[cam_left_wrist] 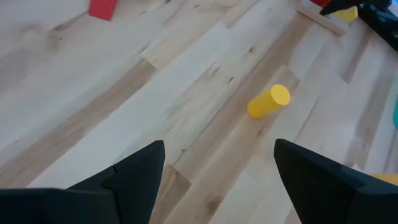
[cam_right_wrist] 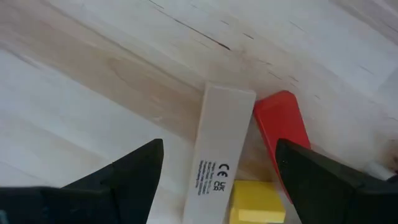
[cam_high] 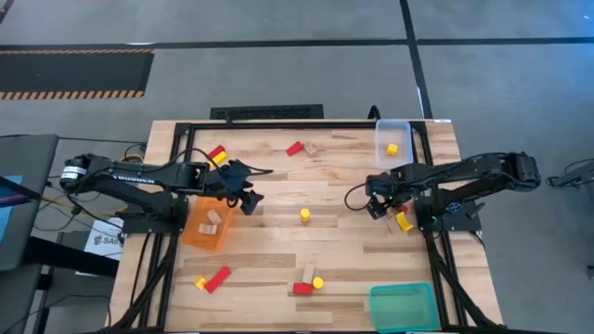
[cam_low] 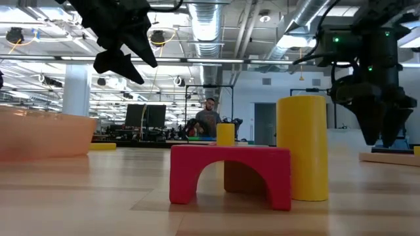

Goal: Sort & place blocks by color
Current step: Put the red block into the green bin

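Note:
Red, yellow and plain wood blocks lie scattered on the wooden table (cam_high: 278, 250). My right gripper (cam_high: 376, 206) stands open, pointing down over a cluster at the right. That cluster is a wood bar (cam_right_wrist: 219, 152), a red block (cam_right_wrist: 283, 140) and a yellow block (cam_right_wrist: 257, 202) lying side by side. The bar sits between the fingers, which do not touch it. My left gripper (cam_high: 246, 195) hangs open and slanting down beside the orange tray (cam_high: 192, 237), with nothing between its fingers. A yellow cylinder (cam_left_wrist: 268, 101) lies ahead of it at mid-table.
The orange tray holds wood blocks (cam_high: 213, 223). A clear tray (cam_high: 380, 130) at the far right holds a yellow block (cam_high: 392, 148). A green tray (cam_high: 404, 306) sits at the near right. A red arch (cam_low: 230, 174) and a yellow cylinder (cam_low: 302, 147) stand near the front edge.

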{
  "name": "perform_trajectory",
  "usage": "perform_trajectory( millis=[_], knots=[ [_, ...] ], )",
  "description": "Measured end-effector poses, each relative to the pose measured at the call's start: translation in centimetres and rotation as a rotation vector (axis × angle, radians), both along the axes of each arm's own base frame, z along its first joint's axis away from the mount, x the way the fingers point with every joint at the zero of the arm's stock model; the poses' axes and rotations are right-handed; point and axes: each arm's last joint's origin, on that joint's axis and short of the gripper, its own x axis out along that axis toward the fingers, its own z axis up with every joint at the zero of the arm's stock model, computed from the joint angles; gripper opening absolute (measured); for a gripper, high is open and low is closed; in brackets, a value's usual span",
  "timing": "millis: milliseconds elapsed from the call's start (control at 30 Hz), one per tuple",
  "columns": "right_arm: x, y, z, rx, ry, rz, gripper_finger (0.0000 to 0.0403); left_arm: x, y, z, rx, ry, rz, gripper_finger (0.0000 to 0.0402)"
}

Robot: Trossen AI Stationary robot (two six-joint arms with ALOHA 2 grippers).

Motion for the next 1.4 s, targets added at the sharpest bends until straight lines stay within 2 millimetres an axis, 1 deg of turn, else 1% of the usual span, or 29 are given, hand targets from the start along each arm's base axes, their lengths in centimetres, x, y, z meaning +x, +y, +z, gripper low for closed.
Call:
perform_trajectory(
  millis=[167, 300, 467, 533, 633, 733, 867, 967, 1100, 1267, 1400],
  knots=[
    [0.1, 0.1, -0.9, 0.013, -0.046, 0.003, 0.033, 0.0, 0.0, 0.0, -0.005, -0.003, 0.006, 0.029],
    [-0.3, 0.5, -1.6, 0.032, -0.036, -0.013, 0.033, 0.0, 0.0, 0.0, -0.01, -0.004, 0.012, 0.029],
    [-0.4, 0.6, -1.7, 0.015, -0.029, -0.003, 0.033, 0.0, 0.0, 0.0, -0.009, -0.004, 0.011, 0.029],
    [-0.2, 0.5, -1.3, 0.026, -0.029, 0.026, 0.033, 0.0, 0.0, 0.0, -0.007, -0.003, 0.011, 0.029],
    [0.0, 0.2, 0.0, 0.037, -0.013, 0.074, 0.033, 0.0, 0.2, 0.0, -0.005, -0.003, 0.018, 0.029],
    [0.0, -0.3, 1.2, 0.007, 0.031, 0.11, 0.033, 0.0, 0.5, 0.0, -0.004, -0.002, 0.03, 0.029],
    [-0.7, -1.4, 1.6, -0.007, 0.103, 0.135, 0.033, 0.0, 0.8, 0.0, -0.006, -0.002, 0.041, 0.029],
    [-1.7, -2.1, 1.0, 0.016, 0.167, 0.16, 0.033, 0.0, 0.8, 0.0, -0.012, -0.002, 0.036, 0.029],
    [-2.3, -2.9, 0.0, 0.038, 0.162, 0.183, 0.0328, 0.0, 0.8, 0.0, -0.009, 0.0, 0.033, 0.029],
    [-2.5, -3.5, -1.6, 0.071, 0.202, 0.169, 0.0315, 0.0, 0.8, 0.0, -0.009, 0.001, 0.033, 0.029],
    [-1.9, -3.7, -3.0, 0.108, 0.232, 0.164, 0.0305, -0.1, 0.8, 0.0, -0.009, 0.001, 0.033, 0.029]
  ],
)
